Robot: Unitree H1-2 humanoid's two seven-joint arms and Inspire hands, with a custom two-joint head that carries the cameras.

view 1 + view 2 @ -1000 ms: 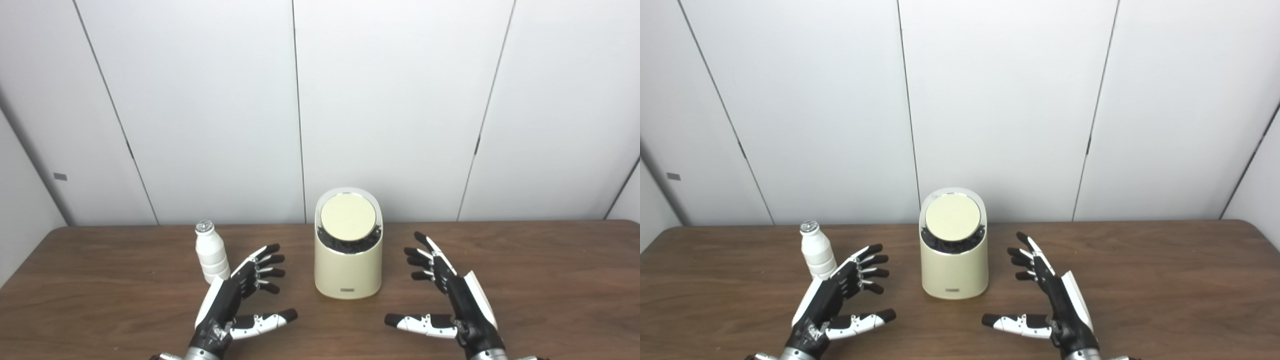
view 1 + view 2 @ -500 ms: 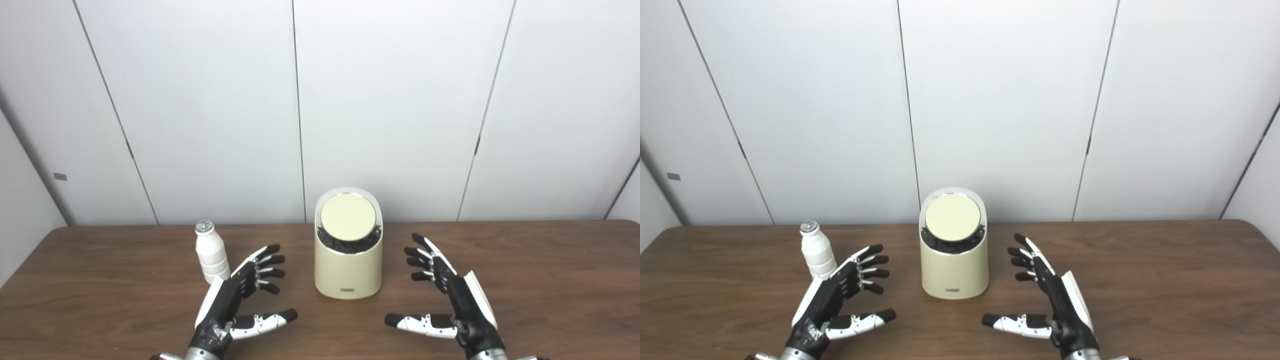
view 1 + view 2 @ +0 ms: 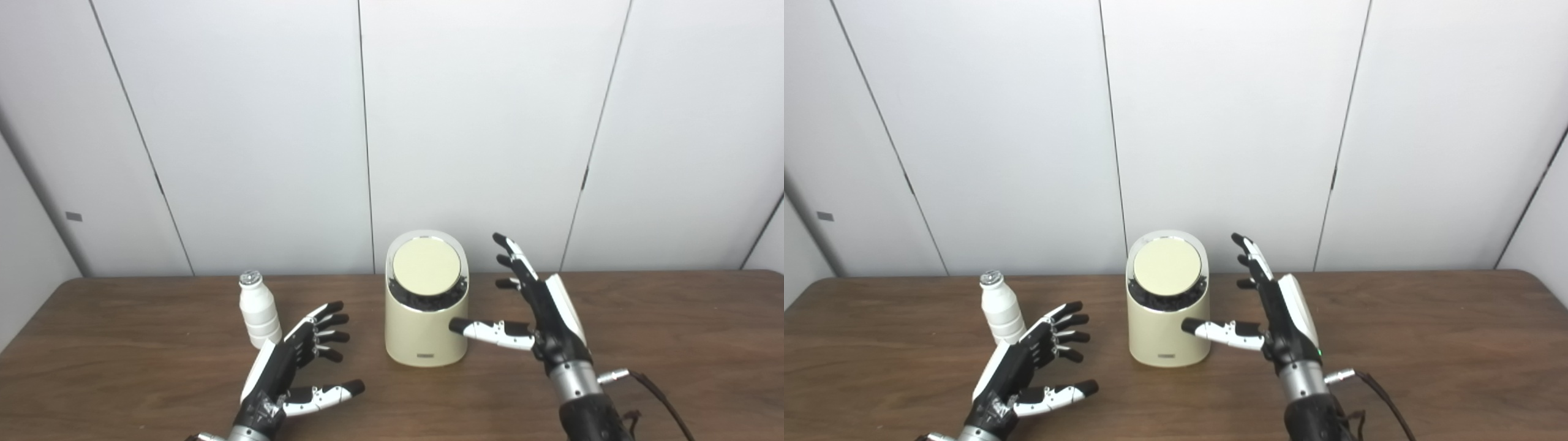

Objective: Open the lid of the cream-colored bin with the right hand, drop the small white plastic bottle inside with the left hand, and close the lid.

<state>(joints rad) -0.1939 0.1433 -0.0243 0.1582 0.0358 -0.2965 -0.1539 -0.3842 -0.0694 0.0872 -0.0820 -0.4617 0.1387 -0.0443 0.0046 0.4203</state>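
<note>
The cream-colored bin (image 3: pixel 427 334) stands at the table's middle, its round lid (image 3: pixel 426 267) shut and tilted toward me. The small white plastic bottle (image 3: pixel 258 309) with a silver cap stands upright to the bin's left. My left hand (image 3: pixel 294 367) is open and empty, low over the table just right of and nearer than the bottle. My right hand (image 3: pixel 539 309) is open and raised beside the bin's right side. Its thumb reaches in front of the bin's right wall, and its fingers point up at lid height, apart from the lid.
The brown wooden table (image 3: pixel 674 343) ends at a white panelled wall behind the bin. A dark cable (image 3: pixel 658 392) trails from my right wrist over the table at the lower right.
My right hand has risen from the table and moved left and forward to the bin's right side. My left hand, the bottle and the bin have stayed put.
</note>
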